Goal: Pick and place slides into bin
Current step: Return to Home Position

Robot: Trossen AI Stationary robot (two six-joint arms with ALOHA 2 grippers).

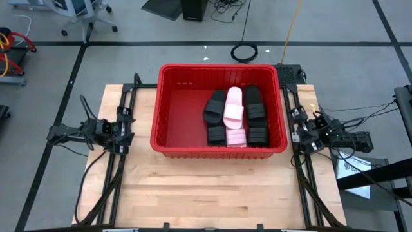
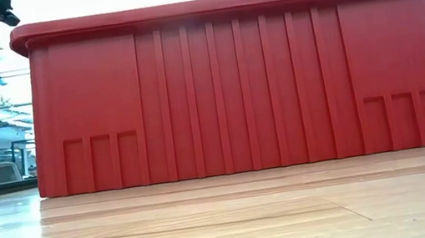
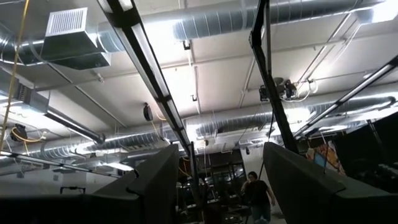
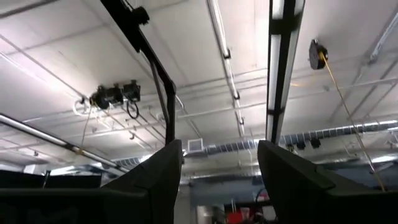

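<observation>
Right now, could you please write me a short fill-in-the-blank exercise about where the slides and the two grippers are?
1. All the slides lie inside the ___ bin.
2. ___ of them are pink; the rest are black.
3. The left gripper and the right gripper both point up at the ___.
4. Both grippers are ___ and hold nothing.
Missing words: red; two; ceiling; open.

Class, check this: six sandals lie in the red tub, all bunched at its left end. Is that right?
Wrong end. The high view shows the sandals bunched at the right end of the red tub; its left end is bare.
</observation>
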